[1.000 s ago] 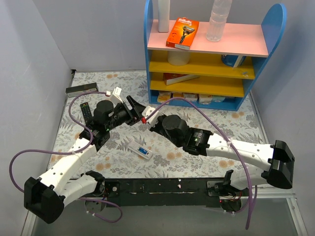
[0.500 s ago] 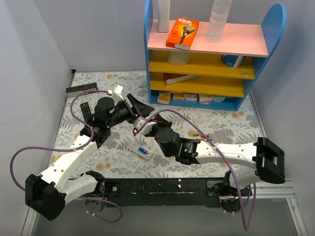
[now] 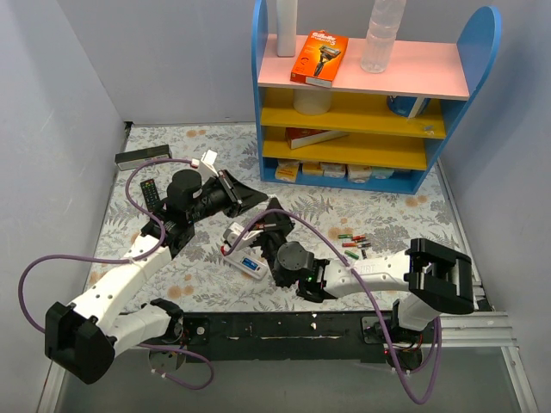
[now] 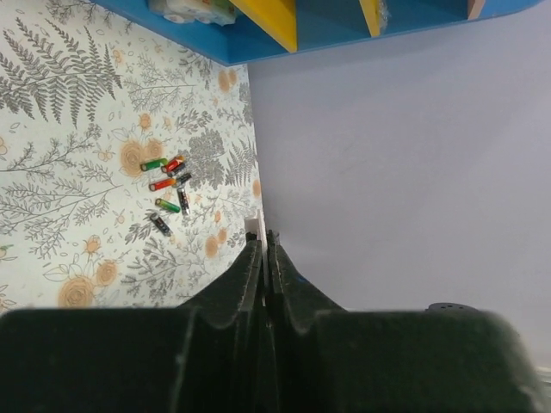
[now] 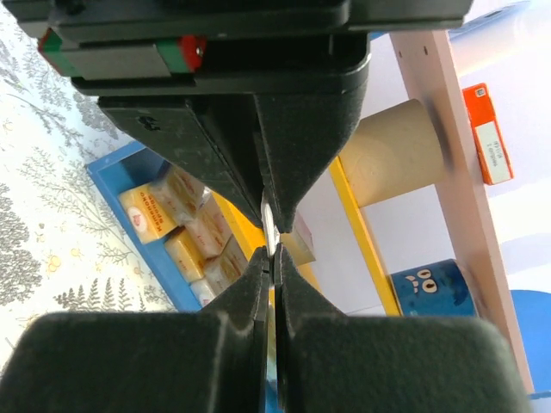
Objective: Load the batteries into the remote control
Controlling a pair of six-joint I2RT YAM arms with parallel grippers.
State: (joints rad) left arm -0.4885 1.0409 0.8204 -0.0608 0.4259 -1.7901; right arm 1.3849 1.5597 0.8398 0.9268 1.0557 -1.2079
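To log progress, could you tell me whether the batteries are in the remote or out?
Out: the batteries lie loose on the mat, apart from the remote control; whether another sits inside it, cannot tell.

The slim white rectangular remote control [image 3: 247, 263] lies by the near edge of the tabletop [image 3: 413, 215]. The small cylindrical batteries [image 3: 353, 243] lie right of it. The blue-sided shelf unit [image 3: 486, 39] stands at the far right corner.

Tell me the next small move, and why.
Probably open the right jaws. The right jaws and left jaws pinch the same thin white piece tip to tip; letting go would leave it with the left arm and free the right for the batteries.
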